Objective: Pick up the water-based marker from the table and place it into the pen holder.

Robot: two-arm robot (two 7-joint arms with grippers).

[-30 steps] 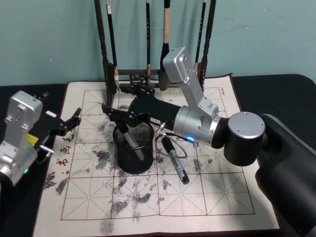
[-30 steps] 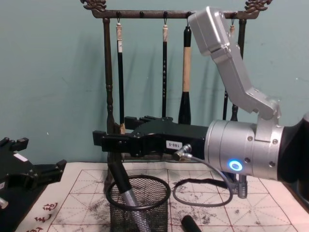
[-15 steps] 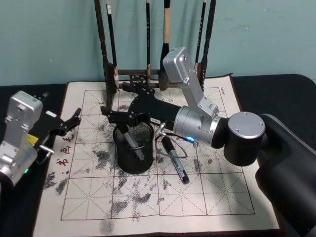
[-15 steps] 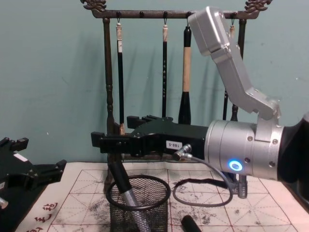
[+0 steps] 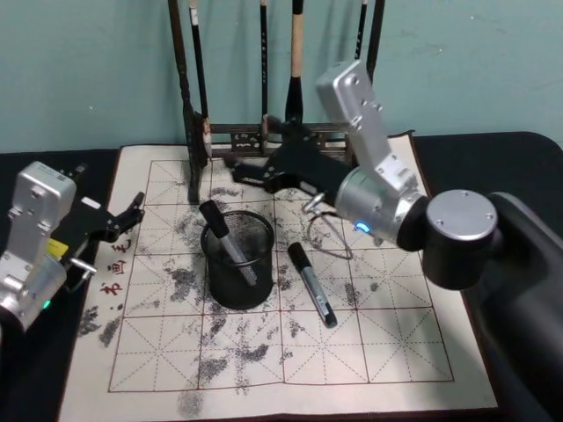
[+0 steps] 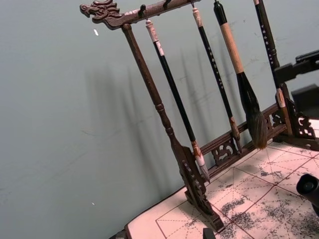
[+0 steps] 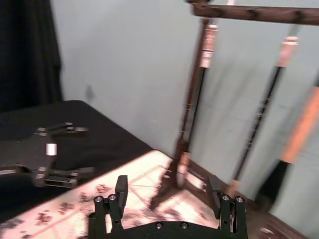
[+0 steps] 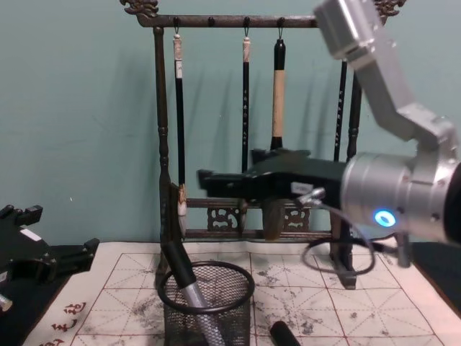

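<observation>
The pen holder (image 5: 237, 262), a black wire-mesh cup, stands on the inked practice mat (image 5: 378, 343). A water-based marker (image 5: 229, 244) with a black cap and grey body leans inside it, cap up over the left rim; the chest view shows the marker (image 8: 189, 287) in the pen holder (image 8: 209, 310). My right gripper (image 5: 244, 170) hovers open and empty behind and above the cup, near the brush rack. In the right wrist view the right gripper (image 7: 168, 193) holds nothing between its fingers (image 7: 121, 191). My left gripper (image 5: 132, 214) rests open at the mat's left edge.
A second black marker (image 5: 310, 284) lies on the mat just right of the cup. The tall dark wooden brush rack (image 5: 264, 136) with hanging brushes (image 8: 278, 101) stands at the mat's back edge. Black cloth (image 5: 493, 154) covers the table around the mat.
My right gripper has risen and drawn back from over the cup toward the rack and the right. The marker stays leaning in the cup. The left arm has not moved.
</observation>
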